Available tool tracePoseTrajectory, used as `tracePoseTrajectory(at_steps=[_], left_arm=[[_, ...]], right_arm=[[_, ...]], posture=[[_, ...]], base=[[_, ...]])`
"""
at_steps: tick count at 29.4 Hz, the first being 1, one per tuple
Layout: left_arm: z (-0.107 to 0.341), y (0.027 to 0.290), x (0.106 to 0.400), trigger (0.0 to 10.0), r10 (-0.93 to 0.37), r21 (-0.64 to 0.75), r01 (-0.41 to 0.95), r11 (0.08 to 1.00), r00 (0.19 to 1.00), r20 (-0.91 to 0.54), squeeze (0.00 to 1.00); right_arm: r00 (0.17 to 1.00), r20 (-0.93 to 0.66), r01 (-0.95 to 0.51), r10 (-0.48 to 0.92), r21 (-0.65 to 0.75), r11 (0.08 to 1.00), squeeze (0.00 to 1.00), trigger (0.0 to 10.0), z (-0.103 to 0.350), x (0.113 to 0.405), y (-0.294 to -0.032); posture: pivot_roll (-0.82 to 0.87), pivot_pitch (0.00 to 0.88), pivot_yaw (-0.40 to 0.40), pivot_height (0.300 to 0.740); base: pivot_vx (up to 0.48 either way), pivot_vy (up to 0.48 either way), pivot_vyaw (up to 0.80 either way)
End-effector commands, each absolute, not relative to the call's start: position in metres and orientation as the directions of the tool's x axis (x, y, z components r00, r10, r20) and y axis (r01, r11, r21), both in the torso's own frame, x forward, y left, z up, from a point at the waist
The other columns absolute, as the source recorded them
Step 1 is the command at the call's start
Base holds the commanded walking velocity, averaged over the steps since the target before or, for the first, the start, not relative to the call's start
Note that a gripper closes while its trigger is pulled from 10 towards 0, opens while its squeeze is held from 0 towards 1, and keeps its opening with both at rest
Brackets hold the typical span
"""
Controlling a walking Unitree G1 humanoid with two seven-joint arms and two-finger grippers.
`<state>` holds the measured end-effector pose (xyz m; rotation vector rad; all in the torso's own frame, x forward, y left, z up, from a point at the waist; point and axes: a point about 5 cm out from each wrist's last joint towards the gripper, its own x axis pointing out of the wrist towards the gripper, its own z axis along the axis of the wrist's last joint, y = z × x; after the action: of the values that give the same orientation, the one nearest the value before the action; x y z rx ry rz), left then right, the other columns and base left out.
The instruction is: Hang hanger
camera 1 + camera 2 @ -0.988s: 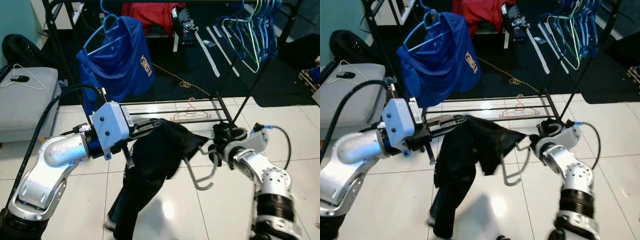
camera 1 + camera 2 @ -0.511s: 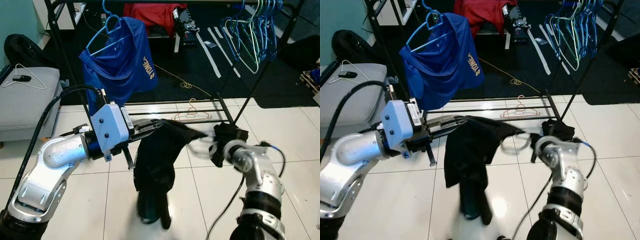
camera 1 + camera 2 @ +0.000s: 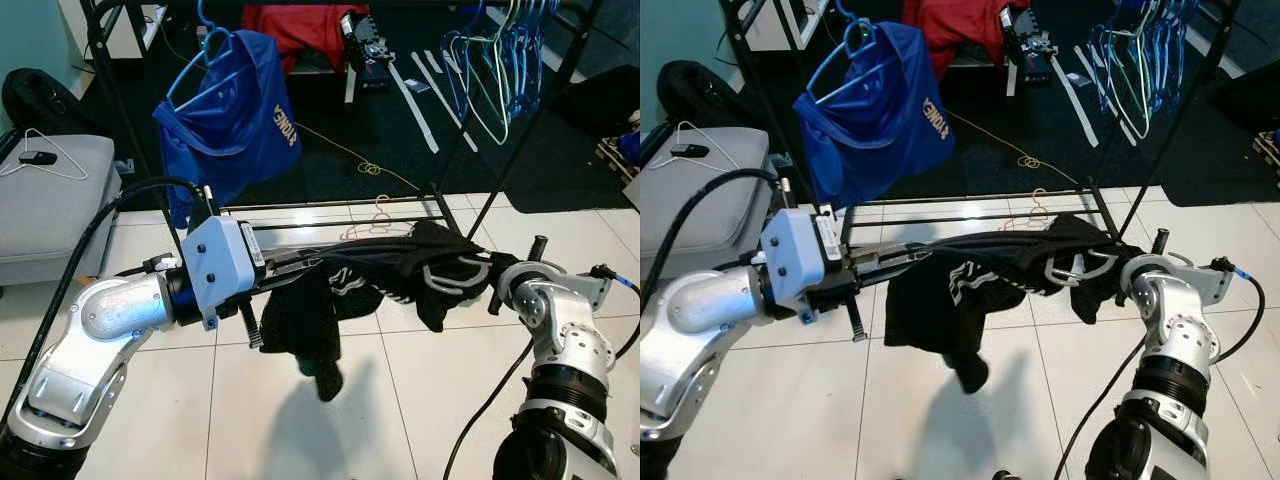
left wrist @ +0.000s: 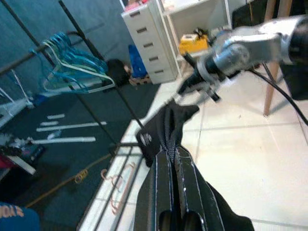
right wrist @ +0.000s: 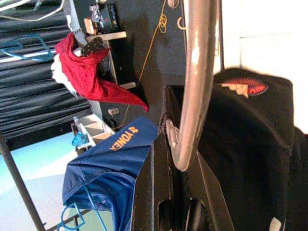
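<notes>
- The left gripper (image 3: pixel 300 268) is pinching one end of the black garment (image 3: pixel 340 290) between closed fingers.
- The right gripper (image 3: pixel 1118 272) is clamping the grey hanger (image 5: pixel 195 77), which is lying in front of the garment, stretched low before the rack (image 3: pixel 350 208).

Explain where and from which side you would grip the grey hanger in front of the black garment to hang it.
Grip the grey hanger at its curved hook end, which is in front of the black garment on the robot's right. Come from that right side: the garment, stretched between the left gripper and right gripper, lies behind the hanger.
</notes>
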<state>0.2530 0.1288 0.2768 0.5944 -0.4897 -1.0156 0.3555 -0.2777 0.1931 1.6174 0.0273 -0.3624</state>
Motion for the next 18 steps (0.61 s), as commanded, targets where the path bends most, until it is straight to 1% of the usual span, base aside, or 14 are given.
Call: tracePoseTrajectory(at_steps=[1,2,3,4,5,6,7,8,9,18], left_arm=[[0.279,0.133,0.246,10.0,-0.901,0.664,0.648,0.374,0.424,0.094,0.0],[0.279,0.133,0.246,10.0,-0.901,0.664,0.648,0.374,0.424,0.094,0.0],[0.275,0.131,0.243,10.0,-0.913,0.654,0.676,0.34,0.403,0.059,0.0],[0.275,0.131,0.243,10.0,-0.913,0.654,0.676,0.34,0.403,0.059,0.0],[0.27,0.128,0.239,10.0,-0.926,0.638,0.707,0.306,0.377,0.025,0.0],[0.27,0.128,0.239,10.0,-0.926,0.638,0.707,0.306,0.377,0.025,0.0],[0.265,0.124,0.234,10.0,-0.936,0.62,0.734,0.276,0.351,0.002,0.0],[0.265,0.124,0.234,10.0,-0.936,0.62,0.734,0.276,0.351,0.002,0.0],[0.261,0.12,0.23,10.0,-0.945,0.602,0.758,0.251,0.327,-0.019,0.0],[0.254,0.114,0.227,10.0,-0.951,0.605,0.766,0.217,0.305,-0.045,0.0]], right_arm=[[0.933,-0.214,0.183,-0.289,0.974,-0.131,0.0,10.0,0.2,0.351,-0.296],[0.933,-0.214,0.183,-0.289,0.974,-0.131,0.0,10.0,0.2,0.351,-0.296],[0.935,-0.193,0.153,-0.299,0.976,-0.153,0.0,10.0,0.203,0.352,-0.298],[0.935,-0.193,0.153,-0.299,0.976,-0.153,0.0,10.0,0.203,0.352,-0.298],[0.937,-0.174,0.125,-0.304,0.977,-0.173,0.0,10.0,0.206,0.352,-0.299],[0.937,-0.174,0.125,-0.304,0.977,-0.173,0.0,10.0,0.206,0.352,-0.299],[0.94,-0.155,0.104,-0.305,0.979,-0.175,0.0,10.0,0.209,0.354,-0.299],[0.94,-0.155,0.104,-0.305,0.979,-0.175,0.0,10.0,0.209,0.354,-0.299],[0.944,-0.136,0.084,-0.301,0.98,-0.179,0.0,10.0,0.212,0.355,-0.299],[0.959,-0.087,0.048,-0.27,0.988,-0.149,0.0,10.0,0.22,0.359,-0.293]], posture=[[-0.02,0.271,-0.021,0.74],[-0.02,0.271,-0.021,0.74],[-0.02,0.27,-0.021,0.74],[-0.02,0.27,-0.021,0.74],[-0.02,0.269,-0.02,0.74],[-0.02,0.269,-0.02,0.74],[-0.02,0.267,-0.019,0.74],[-0.02,0.267,-0.019,0.74],[-0.02,0.265,-0.022,0.74],[-0.03,0.259,-0.023,0.74]], base=[[0.0,0.0,0.0],[0.0,0.0,0.0],[0.0,0.0,0.0],[0.0,0.0,0.0],[0.0,0.0,0.0],[0.0,0.0,0.0],[0.0,0.0,0.0],[0.0,0.0,0.0],[0.0,0.0,0.0],[0.0,0.0,0.0]])
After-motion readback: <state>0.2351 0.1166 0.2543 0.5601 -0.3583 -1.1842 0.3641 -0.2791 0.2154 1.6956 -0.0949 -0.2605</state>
